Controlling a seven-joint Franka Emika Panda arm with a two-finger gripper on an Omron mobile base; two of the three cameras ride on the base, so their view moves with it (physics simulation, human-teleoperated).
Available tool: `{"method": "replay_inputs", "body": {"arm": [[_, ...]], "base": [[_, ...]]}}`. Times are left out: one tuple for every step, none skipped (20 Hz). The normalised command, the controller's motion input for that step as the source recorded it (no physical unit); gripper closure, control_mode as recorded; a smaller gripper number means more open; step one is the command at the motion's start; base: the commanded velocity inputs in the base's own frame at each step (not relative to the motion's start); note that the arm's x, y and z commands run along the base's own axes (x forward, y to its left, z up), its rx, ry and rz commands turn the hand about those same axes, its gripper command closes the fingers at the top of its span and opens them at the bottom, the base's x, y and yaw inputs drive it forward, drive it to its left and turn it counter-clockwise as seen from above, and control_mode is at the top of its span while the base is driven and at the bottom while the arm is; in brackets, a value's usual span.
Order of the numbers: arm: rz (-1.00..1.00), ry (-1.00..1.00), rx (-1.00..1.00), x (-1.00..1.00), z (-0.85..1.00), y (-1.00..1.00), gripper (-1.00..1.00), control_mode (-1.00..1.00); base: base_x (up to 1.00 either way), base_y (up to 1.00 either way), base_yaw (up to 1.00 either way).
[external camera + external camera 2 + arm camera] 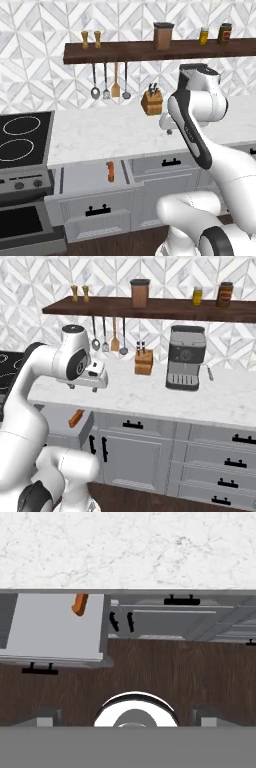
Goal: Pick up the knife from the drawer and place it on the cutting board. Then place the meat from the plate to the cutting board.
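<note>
Fingers point(128, 719) are spread wide and hold nothing; they touch nothing. They hang high over the dark wood floor point(165, 672), just past the front edge of the white worktop point(115, 132). Below that edge the grey drawer point(90, 175) stands pulled open. Inside, at its back right corner, lies the knife point(110, 170), only its orange-brown handle showing.

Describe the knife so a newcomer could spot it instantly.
Find the stove at the left; just right of it, one light-grey drawer stands pulled out below the marble counter. The knife lies at its back, an orange-brown handle, the only warm-coloured thing among grey fronts with black handles.
</note>
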Motion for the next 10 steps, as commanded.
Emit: {"method": "replay_inputs", "body": {"arm": [[0.00,0.00,0.00,0.00,0.00,0.00,-1.00,1.00],[0.00,0.00,0.00,0.00,0.00,0.00,-1.00,1.00],[0.00,0.00,0.00,0.00,0.00,0.00,-1.00,1.00],[0.00,0.00,0.00,0.00,0.00,0.00,-1.00,1.00],[0.00,0.00,0.00,0.00,0.00,0.00,-1.00,1.00],[0.00,0.00,0.00,0.00,0.00,0.00,-1.00,1.00],[0.00,0.00,0.00,0.00,0.00,0.00,-1.00,1.00],[0.00,0.00,0.00,0.00,0.00,0.00,-1.00,1.00],[0.00,0.00,0.00,0.00,0.00,0.00,-1.00,1.00],[0.00,0.00,0.00,0.00,0.00,0.00,-1.00,1.00]], "base": [[0.39,-0.74,0.00],[0.35,-0.72,0.00],[0.38,-0.67,0.00],[0.42,-0.59,0.00],[0.49,-0.52,0.00],[0.43,-0.44,0.00],[0.31,-0.21,0.00],[0.24,0.00,0.00],[0.37,0.00,0.00],[0.46,0.00,0.00]]}}
